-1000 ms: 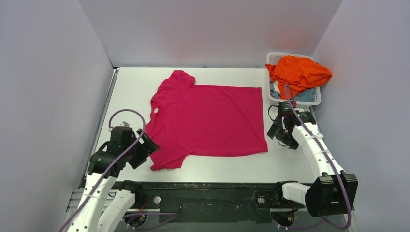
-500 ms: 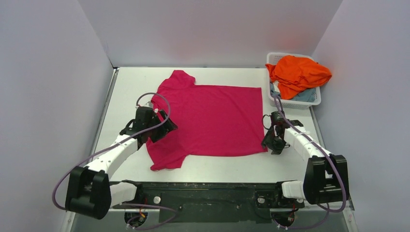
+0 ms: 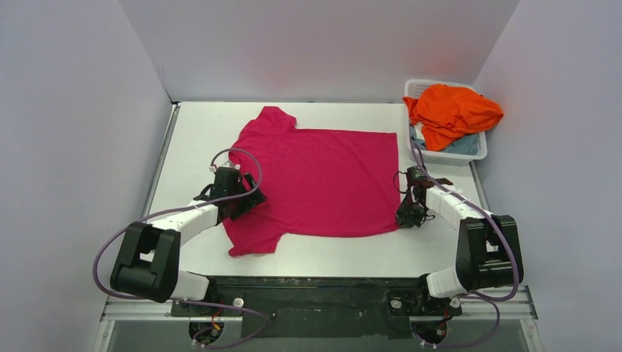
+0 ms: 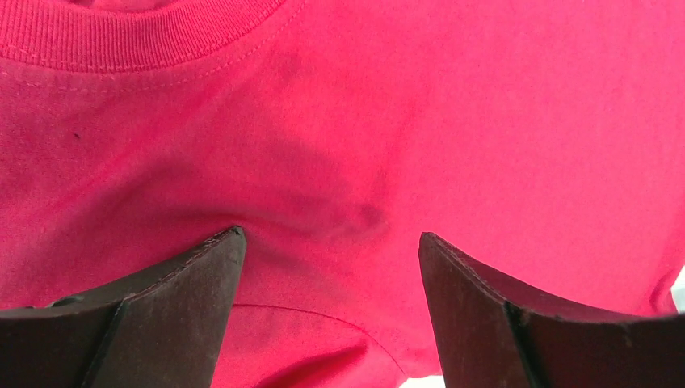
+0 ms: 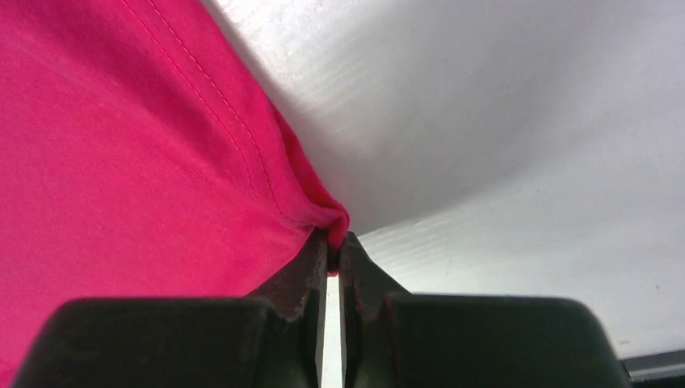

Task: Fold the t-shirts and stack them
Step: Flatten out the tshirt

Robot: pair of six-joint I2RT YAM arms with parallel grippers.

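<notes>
The magenta-pink t-shirt [image 3: 323, 180] lies spread flat on the table, collar to the left. My left gripper [image 3: 246, 199] stands open over its near shoulder, just below the ribbed collar [image 4: 137, 40]. In the left wrist view both dark fingertips [image 4: 218, 259] press on the pink cloth [image 4: 485, 121], with the left gripper [image 4: 329, 238] holding nothing. My right gripper [image 3: 405, 218] is at the shirt's near right hem corner. In the right wrist view the right gripper [image 5: 333, 242] is shut on a pinched bit of the hem [image 5: 319, 212].
A white lattice basket [image 3: 480, 150] sits at the far right corner, holding a bright orange t-shirt [image 3: 451, 110] over a pale blue-grey one [image 3: 458, 147]. Grey walls close in the table [image 3: 198, 132] on three sides.
The left arm has reached from the near left edge onto the shirt's shoulder by the collar. The right gripper has dropped to the hem corner and closed on it.
</notes>
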